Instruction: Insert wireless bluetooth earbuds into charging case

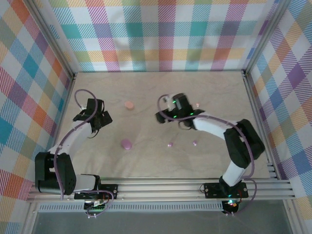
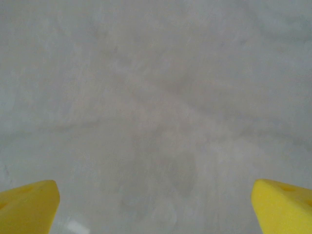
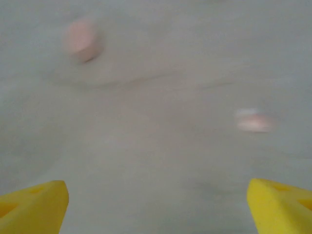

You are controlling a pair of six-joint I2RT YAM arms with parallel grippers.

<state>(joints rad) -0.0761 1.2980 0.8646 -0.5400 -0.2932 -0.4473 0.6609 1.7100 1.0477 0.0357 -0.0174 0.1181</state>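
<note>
Plainly the right hand (image 3: 156, 208), spread and empty, is nearer: a blurred earbud (image 3: 252, 121) lies right of the pink puck (image 3: 83, 40) in its wrist view, ahead of that hand; left hand (image 2: 156, 209) gapes empty too

Round pucks: two. A purple puck (image 1: 126, 144), and a peach-pink puck (image 1: 128, 105) straight beyond it toward the back wall. Earbuds: three counted from above. Two lilac ones lie right of the purple puck and level with it, the nearer earbud (image 1: 170, 144) and the farther earbud (image 1: 195, 143). A third pale speck (image 1: 197, 104) sits farther right of the purple puck and beyond it, too small to be sure of. Right wrist view: one blurred pink puck (image 3: 83, 39), one blurred pale piece (image 3: 252, 121), kind unclear. Robot arms: two, the left arm (image 1: 73, 136) left of the purple puck, the right arm (image 1: 229, 141) right of it.
</note>
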